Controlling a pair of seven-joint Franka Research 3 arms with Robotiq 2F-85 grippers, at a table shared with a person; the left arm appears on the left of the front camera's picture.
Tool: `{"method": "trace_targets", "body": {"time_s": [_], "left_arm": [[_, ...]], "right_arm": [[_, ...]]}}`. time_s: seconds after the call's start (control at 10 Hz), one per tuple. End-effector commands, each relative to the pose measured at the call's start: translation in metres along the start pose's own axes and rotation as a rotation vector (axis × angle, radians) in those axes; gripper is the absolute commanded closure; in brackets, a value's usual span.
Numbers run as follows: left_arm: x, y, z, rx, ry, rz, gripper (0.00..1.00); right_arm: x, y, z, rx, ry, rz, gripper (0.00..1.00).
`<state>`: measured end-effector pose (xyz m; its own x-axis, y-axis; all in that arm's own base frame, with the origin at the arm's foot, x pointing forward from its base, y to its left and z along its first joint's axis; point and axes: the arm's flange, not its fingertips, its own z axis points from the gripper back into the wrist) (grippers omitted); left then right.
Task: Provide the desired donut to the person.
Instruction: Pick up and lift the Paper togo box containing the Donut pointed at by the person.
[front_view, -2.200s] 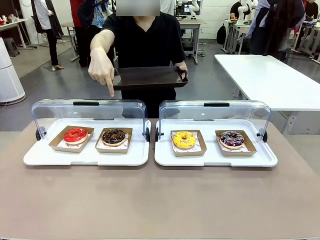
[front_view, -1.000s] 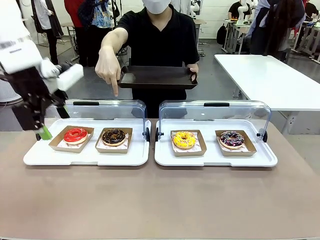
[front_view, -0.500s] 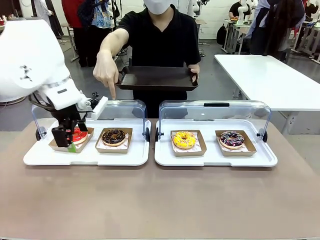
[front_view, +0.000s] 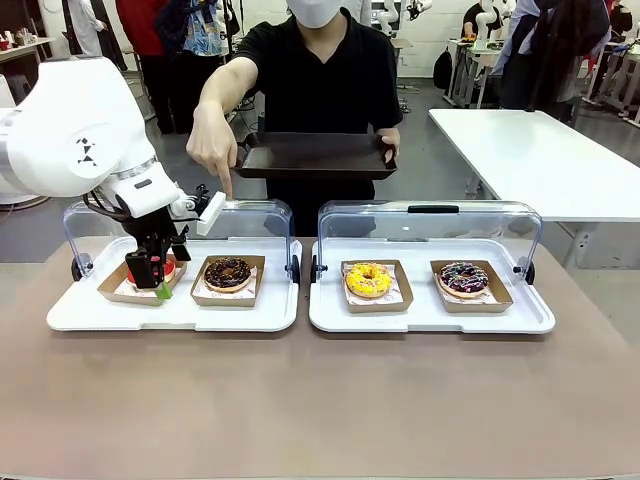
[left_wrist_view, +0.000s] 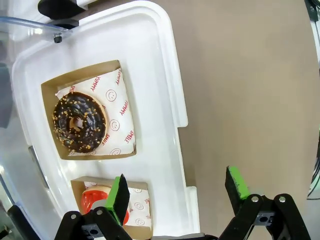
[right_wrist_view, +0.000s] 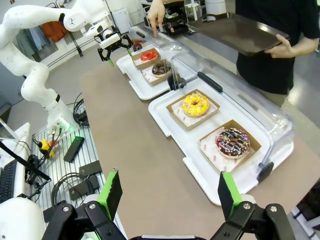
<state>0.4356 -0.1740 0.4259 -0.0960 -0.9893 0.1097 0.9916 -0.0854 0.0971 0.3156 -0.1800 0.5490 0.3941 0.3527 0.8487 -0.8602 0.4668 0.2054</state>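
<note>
On the worktop (front_view: 320, 400), across the far part, two white serving trays lie side by side, each with a clear lid tipped up along its far edge.

Item 1: left white tray (front_view: 120, 315), under the left lid (front_view: 250, 215). It carries two brown card boats. The left boat holds a red glazed donut (right_wrist_view: 148, 55). The right boat holds a chocolate donut (front_view: 228, 271) with pale crumbs.

Item 2: right white tray (front_view: 420, 318), under the right lid (front_view: 430, 225). It carries a yellow donut (front_view: 368, 279) on its left and a dark donut with coloured sprinkles (front_view: 463, 277) on its right, each in its own boat.

Item 3: the person (front_view: 320, 70), standing at the far side. One hand holds a dark brown tray (front_view: 315, 155) level at the waist. The pointing hand (front_view: 212, 148) aims its forefinger down above the left lid, in line with the chocolate donut.

Item 4: my left gripper (left_wrist_view: 177, 187), jaws spread wide and grasping nothing. It hangs over the near left part of the left white tray. One finger is above the red donut's boat and the other is out past the tray's near rim, over bare worktop. The chocolate donut lies to its right, apart from both fingers.

Item 5: my right gripper (right_wrist_view: 170, 180), jaws likewise apart and empty, high above the right end of the worktop, well apart from both trays.
</note>
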Motion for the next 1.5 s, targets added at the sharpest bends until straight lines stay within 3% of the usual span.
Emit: {"method": "trace_targets", "body": {"time_s": [0.0, 0.6, 1.4], "left_arm": [[0.003, -0.004, -0.003, 0.009, 0.028, 0.011, 0.0], [0.002, -0.003, -0.003, -0.006, 0.006, -0.003, 0.0], [0.002, 0.05, -0.065, -0.1, 0.041, 0.002, 0.0]], "right_arm": [[0.0, -0.001, 0.0, 0.008, -0.02, 0.005, 0.0], [0.0, -0.001, 0.0, 0.008, -0.02, 0.005, 0.0], [0.0, -0.001, 0.0, 0.008, -0.02, 0.005, 0.0]]}}
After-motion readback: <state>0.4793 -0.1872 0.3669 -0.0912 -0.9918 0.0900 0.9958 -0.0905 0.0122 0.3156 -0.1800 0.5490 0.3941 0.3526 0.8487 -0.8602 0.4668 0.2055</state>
